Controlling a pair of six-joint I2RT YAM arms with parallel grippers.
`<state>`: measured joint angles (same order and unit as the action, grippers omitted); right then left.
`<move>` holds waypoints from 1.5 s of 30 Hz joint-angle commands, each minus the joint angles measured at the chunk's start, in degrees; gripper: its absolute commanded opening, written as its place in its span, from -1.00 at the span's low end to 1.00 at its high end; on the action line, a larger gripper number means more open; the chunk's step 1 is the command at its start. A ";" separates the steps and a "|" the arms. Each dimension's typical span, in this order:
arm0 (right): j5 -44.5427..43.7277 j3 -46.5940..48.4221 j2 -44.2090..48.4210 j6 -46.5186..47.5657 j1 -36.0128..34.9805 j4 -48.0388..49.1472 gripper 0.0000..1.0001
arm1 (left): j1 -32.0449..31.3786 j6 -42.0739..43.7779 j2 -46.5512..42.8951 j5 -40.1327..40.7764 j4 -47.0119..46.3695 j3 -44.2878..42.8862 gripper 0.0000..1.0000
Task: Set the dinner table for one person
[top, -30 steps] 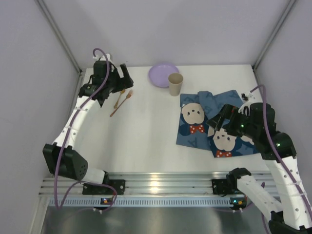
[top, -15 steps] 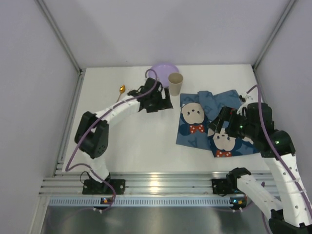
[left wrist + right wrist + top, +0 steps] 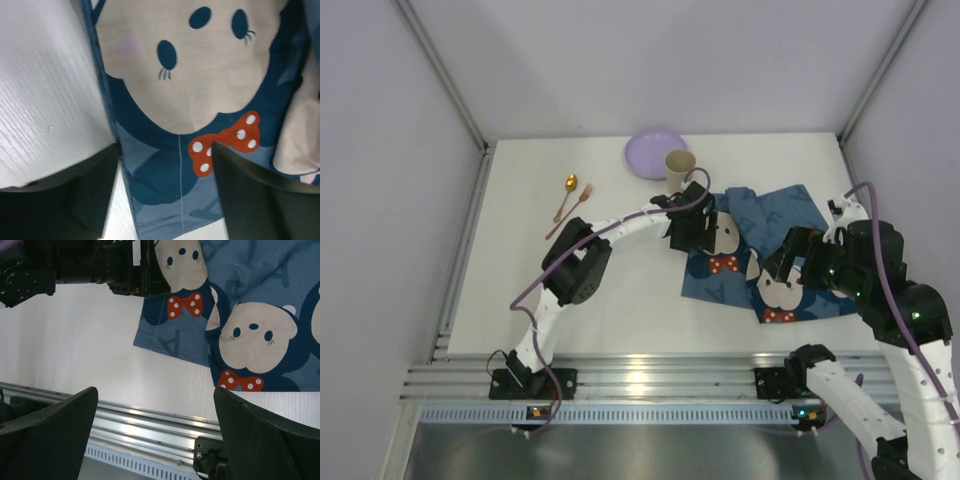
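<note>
1. Spread wide and empty, jaws of left gripper (image 3: 165, 192), low over the left edge of the mouse-print mat (image 3: 775, 210).
2. Likewise parted, holding nothing, jaws of right gripper (image 3: 157, 437), high above the mat's near edge.
3. Dinner table (image 3: 520, 270) white, beneath everything; mat rumpled on its right half, partly hidden under both arms.
4. Far side: purple plate (image 3: 650, 152), tan cup (image 3: 679, 170) at its near-right rim, contact impossible to judge.
5. Far left: gold spoon (image 3: 570, 183) beside fork (image 3: 584, 193), fork's material unclear.

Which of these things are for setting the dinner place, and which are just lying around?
For the job:
purple plate, beige cup, spoon, fork, mouse-print cloth mat, white table.

Not for it:
metal rail, side walls.
</note>
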<state>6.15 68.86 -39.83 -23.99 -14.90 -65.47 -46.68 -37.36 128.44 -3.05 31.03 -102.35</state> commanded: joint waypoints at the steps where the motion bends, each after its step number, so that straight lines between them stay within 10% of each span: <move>1: -2.81 2.51 0.20 1.31 -0.31 -2.12 0.99 | 0.01 -0.34 4.00 -0.73 2.81 -0.14 0.44; 8: -2.38 0.84 -1.38 1.58 -0.40 -0.80 0.99 | -0.52 -0.52 5.68 -4.33 2.64 1.62 -1.00; 30: 1.40 -23.94 -20.63 -6.77 -0.22 15.97 0.99 | 6.77 -2.27 -39.74 13.59 15.99 40.54 -1.00; 45: -3.07 -33.88 -33.46 -10.55 -0.22 34.36 0.73 | 13.98 -2.10 -50.75 14.65 19.60 45.83 -1.00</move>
<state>7.94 35.18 -71.37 -33.93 -14.87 -35.31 -32.95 -39.75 79.15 10.46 48.84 -56.51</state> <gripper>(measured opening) 0.877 0.024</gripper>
